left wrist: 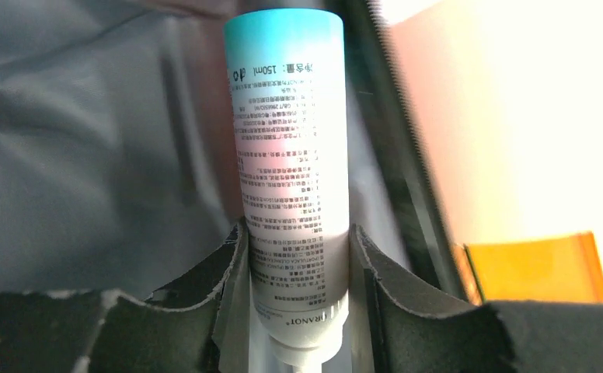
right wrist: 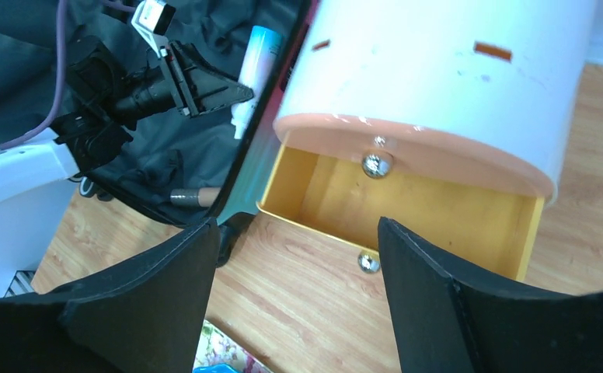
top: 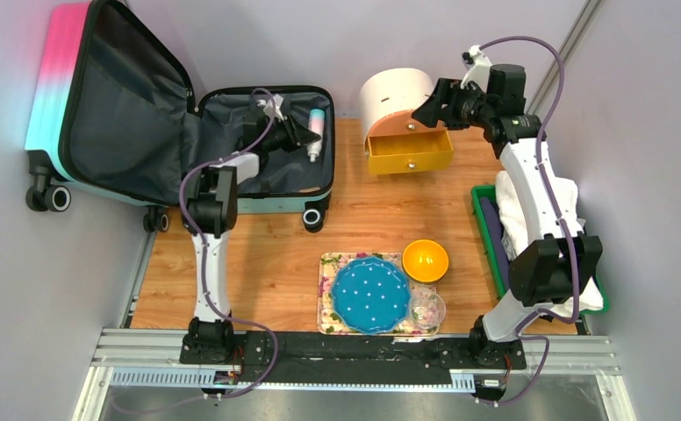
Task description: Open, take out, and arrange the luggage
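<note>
Blue dotted plate [top: 371,295] sits close by, in front of the arms. Farther off, the suitcase [top: 109,105] lies wide open at the back left of the table. Inside it the left gripper [left wrist: 294,237] pinches a pink and turquoise tube [left wrist: 287,124] from both sides, so I think the taking-out step is on. Next it should lift the tube straight up, holding tight. The right gripper [right wrist: 298,233] hangs spread wide, holding nothing, by the open yellow drawer [top: 409,151].

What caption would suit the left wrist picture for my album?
Black fingers grip a white and turquoise tube inside the grey-lined suitcase.
</note>
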Action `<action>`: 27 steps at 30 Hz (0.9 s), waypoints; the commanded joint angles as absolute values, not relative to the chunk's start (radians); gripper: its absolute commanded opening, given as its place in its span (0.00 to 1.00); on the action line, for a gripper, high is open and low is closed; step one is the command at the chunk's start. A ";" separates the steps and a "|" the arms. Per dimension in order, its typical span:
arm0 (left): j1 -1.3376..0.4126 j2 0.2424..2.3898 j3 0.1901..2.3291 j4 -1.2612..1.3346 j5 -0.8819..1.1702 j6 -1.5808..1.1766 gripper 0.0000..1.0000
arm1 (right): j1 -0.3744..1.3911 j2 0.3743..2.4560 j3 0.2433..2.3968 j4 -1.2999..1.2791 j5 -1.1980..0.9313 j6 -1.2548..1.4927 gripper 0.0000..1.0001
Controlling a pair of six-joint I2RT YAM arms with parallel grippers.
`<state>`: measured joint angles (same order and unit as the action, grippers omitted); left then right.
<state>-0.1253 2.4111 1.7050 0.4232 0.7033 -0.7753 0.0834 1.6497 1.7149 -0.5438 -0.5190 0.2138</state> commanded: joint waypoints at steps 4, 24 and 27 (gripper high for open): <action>-0.132 1.993 1.558 0.502 0.817 -0.352 0.00 | 0.098 1.634 1.792 -0.423 -0.690 0.089 0.77; -0.448 1.566 1.098 0.448 0.658 1.178 0.00 | 0.140 1.539 1.796 -0.782 -0.672 -0.273 0.80; -0.468 1.588 1.197 0.355 0.649 1.158 0.00 | 0.133 1.519 1.760 -0.784 -0.551 -0.242 0.80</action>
